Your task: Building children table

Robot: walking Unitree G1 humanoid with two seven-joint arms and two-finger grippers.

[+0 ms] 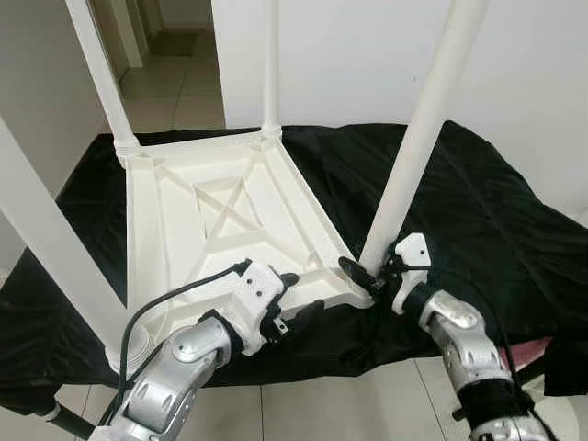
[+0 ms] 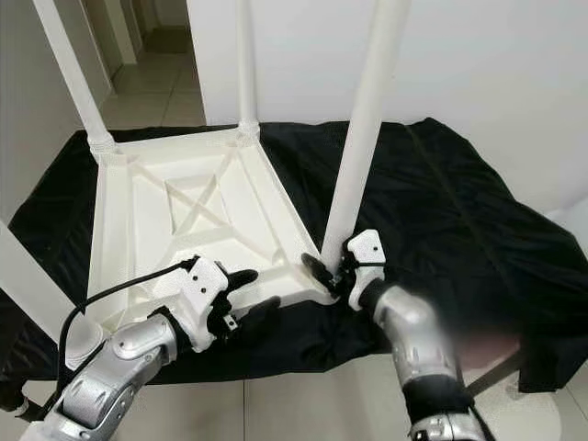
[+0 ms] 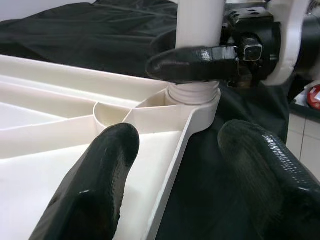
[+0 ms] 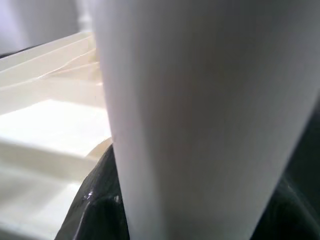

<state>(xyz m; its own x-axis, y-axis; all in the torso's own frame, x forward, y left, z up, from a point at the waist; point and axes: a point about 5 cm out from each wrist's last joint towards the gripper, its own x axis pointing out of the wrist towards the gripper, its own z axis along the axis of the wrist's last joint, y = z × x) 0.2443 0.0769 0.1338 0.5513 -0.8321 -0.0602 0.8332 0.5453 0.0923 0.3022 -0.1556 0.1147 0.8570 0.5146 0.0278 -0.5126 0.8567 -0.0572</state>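
The white children's table (image 1: 220, 230) lies upside down on a black cloth (image 1: 478, 211) over the counter, four legs up. The right claw (image 1: 372, 271) grasps the near right leg (image 1: 418, 138) at its socket, probably to seat it. The left claw (image 1: 292, 299), released, straddles the table's near rim to steady it.

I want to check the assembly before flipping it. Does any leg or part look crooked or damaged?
Nothing stands out. The white tabletop lies upside down on the black cloth, all four legs upright. The right gripper clasps the near-right leg near its socket; the left gripper straddles the tabletop's edge.
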